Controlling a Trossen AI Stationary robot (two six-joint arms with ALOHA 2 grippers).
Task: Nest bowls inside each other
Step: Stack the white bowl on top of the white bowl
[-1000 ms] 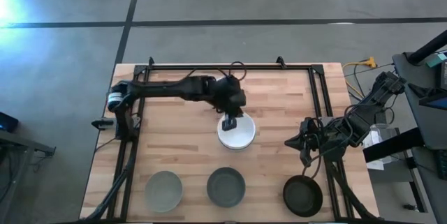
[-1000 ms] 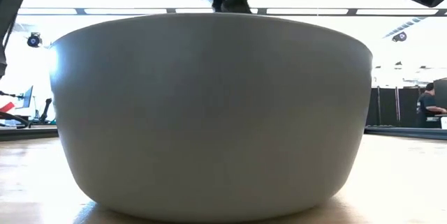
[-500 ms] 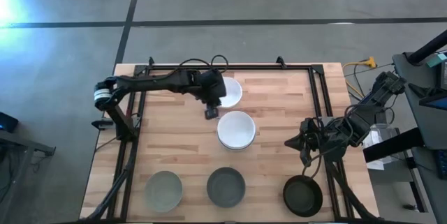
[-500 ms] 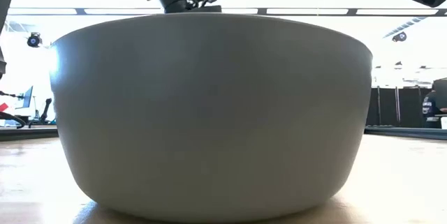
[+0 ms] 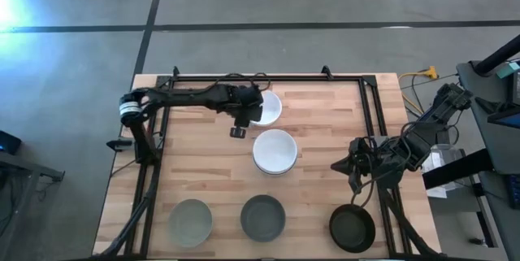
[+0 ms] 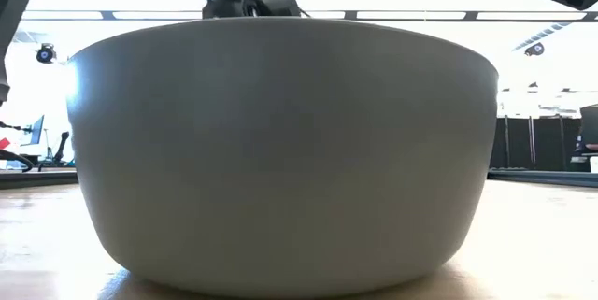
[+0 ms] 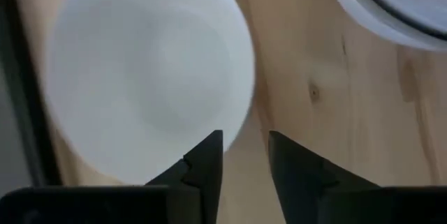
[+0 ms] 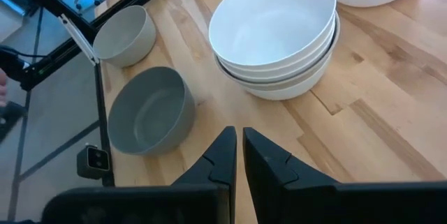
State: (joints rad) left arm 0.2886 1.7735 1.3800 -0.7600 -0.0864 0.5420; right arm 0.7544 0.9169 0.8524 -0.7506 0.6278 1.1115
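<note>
L hand (image 5: 237,132) slightly spread | moved off white stack (image 5: 275,152) toward single white bowl (image 5: 267,107)

We see bare worktop (image 5: 195,171) on the left, open between the frame rail and the white stack (image 5: 275,151). The left claw (image 5: 237,131) hangs over the gap between that stack and the single white bowl (image 5: 268,107) at the far side. Along the near edge two bowls (image 5: 263,217) and a pan stand apart, with passable gaps. The right claw (image 5: 340,166) occupies the right edge.
</note>
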